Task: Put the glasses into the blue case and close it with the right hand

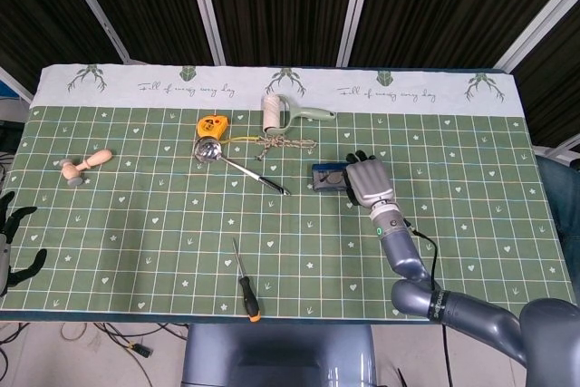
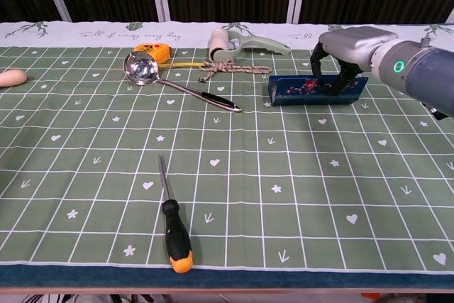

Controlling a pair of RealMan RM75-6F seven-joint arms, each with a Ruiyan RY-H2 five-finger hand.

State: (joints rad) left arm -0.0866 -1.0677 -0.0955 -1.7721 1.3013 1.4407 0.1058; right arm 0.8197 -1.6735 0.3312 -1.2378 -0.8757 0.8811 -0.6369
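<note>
Item 1, blue case [image 2: 316, 91]: lies on the green mat [image 1: 136, 224] right of centre, just right of the ladle [image 1: 237, 168] handle tip; lid is still open. Glasses: visible inside the case in head view. Item 2, right hand [image 2: 347, 51]: draped over the case's right end, fingers [image 2: 317, 60] curled down the far and near sides, touching the case; reads as a light clasp w/ palm on top. Step in hand, my read: closing. To do it well I press straight down w/ the palm, keep the force centred over the lid so the case doesn't skate along the mat, and hold fingers clear of the seam. Item 3, left hand [image 1: 11, 242]: at far left edge of head view, off the mat, fingers spread, holding nothing. Misc., unrelated: screwdriver [image 2: 174, 228], tape measure [image 1: 210, 124], lint roller [image 1: 272, 111], cord [image 1: 285, 143], wooden peg [image 1: 83, 166].
</note>
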